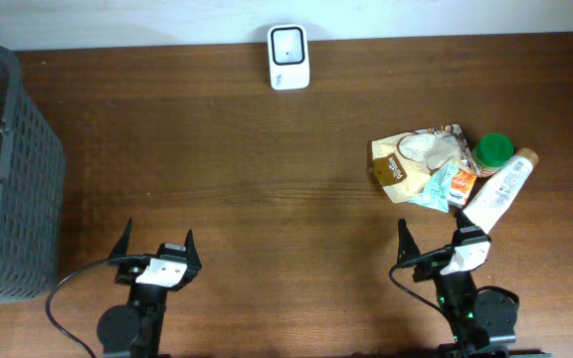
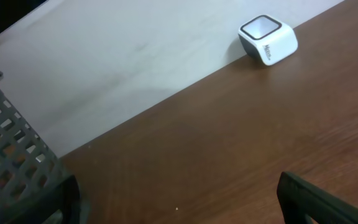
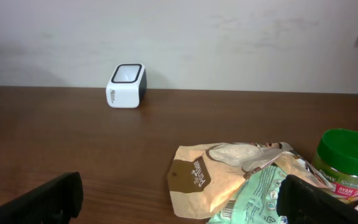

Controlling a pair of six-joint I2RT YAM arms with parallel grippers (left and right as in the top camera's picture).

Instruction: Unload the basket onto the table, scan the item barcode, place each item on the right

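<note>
While our left end effector (image 1: pixel 155 251) and right end effector (image 1: pixel 436 249) are hanging wide open and empty, we are eyeing the white tube (image 1: pixel 500 189) lying in the grocery pile (image 1: pixel 416 164) on the counter (image 1: pixel 267 179), well apart from the scanner (image 1: pixel 288 57). It is probably light, smooth and slightly squashy, and best gripped across its middle.
</note>
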